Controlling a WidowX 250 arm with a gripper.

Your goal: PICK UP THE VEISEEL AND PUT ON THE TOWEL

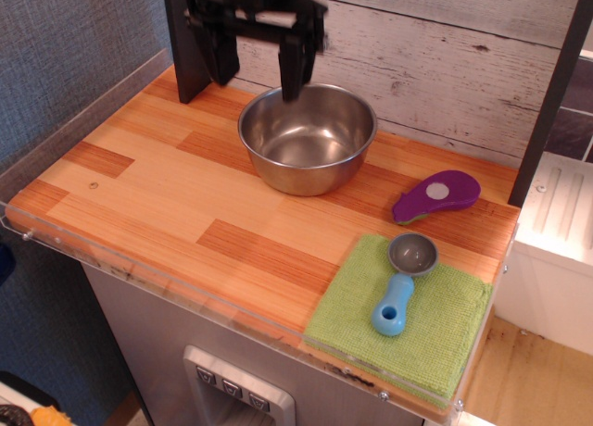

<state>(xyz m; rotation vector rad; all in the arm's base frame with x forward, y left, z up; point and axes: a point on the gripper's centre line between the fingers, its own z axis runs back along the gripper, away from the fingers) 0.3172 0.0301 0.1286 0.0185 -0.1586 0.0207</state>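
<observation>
Veiseel (307, 137) at rear of desk (167, 204), well apart from towel (445, 329) at front right corner. Gripper (258, 69) wide open, empty, above left rim. Best to drop one finger inside rim, pinch wall firmly; scoop (404, 280) occupies towel.

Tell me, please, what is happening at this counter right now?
A single robot arm has its gripper open and empty, hanging above the back left rim of the steel bowl, touching nothing. The bowl sits on the wooden counter near the back wall, not yet picked up. The green towel it should go on lies at the front right corner, with a small grey scoop with a blue handle on it. A purple object rests between them.
</observation>
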